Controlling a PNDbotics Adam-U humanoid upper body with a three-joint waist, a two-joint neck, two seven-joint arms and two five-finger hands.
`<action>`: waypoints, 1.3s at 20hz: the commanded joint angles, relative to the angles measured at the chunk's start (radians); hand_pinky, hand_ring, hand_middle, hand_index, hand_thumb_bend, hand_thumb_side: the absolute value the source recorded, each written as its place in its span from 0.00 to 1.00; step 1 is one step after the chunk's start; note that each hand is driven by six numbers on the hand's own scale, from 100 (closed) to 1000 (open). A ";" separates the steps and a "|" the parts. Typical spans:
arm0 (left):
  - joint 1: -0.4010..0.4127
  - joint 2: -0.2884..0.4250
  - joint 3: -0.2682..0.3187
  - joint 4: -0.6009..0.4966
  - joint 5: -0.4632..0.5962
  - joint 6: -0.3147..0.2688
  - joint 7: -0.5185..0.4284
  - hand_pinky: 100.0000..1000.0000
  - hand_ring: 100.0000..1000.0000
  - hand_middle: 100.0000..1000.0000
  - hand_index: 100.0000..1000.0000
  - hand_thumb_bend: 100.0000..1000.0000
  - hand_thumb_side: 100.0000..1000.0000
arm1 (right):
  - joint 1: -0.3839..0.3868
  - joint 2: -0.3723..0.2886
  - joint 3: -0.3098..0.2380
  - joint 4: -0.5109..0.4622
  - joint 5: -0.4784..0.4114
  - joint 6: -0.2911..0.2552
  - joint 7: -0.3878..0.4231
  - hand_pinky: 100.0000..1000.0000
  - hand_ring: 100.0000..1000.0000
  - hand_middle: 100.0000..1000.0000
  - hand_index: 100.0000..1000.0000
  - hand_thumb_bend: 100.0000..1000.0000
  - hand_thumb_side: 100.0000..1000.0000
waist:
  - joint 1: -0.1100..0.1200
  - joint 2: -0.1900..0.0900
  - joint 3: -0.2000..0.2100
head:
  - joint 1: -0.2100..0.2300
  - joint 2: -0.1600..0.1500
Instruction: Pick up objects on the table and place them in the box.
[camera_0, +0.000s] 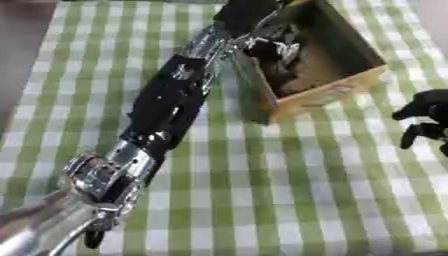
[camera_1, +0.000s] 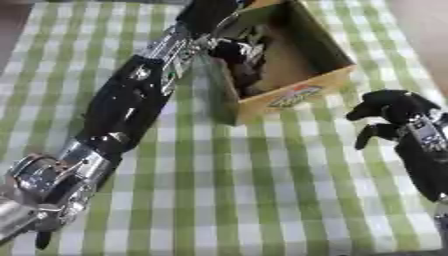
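box (camera_0: 350, 80) holds my left hand (camera_0: 278, 47) right now, reached down inside it; i can't tell whether its fingers have let go or what they carry, dark against dark. i judge this the placing step. next: release, then lift straight out clear of the walls. my right hand (camera_1: 395, 112) waits beside the box, fingers curled, holding nothing, over the checked desk (camera_0: 289, 190).
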 joint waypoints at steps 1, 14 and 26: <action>-0.020 0.008 -0.014 -0.053 0.061 0.058 -0.024 0.67 0.73 0.83 0.82 0.22 0.44 | -0.004 -0.010 -0.006 -0.009 0.003 -0.003 0.003 0.33 0.64 0.56 0.71 0.00 0.71 | -0.005 -0.022 0.001 | -0.002 -0.014; 0.054 0.053 -0.007 -0.320 0.294 0.108 -0.005 0.58 0.59 0.67 0.67 0.11 0.51 | 0.010 -0.022 -0.023 -0.005 0.010 -0.008 -0.009 0.33 0.64 0.56 0.71 0.00 0.71 | -0.013 -0.026 0.078 | -0.043 -0.003; 0.301 0.342 0.060 -0.821 1.344 0.271 -0.186 0.50 0.50 0.55 0.61 0.04 0.47 | 0.045 -0.056 -0.053 -0.007 0.013 -0.018 -0.038 0.33 0.64 0.56 0.71 0.00 0.69 | -0.012 -0.055 0.177 | -0.088 0.021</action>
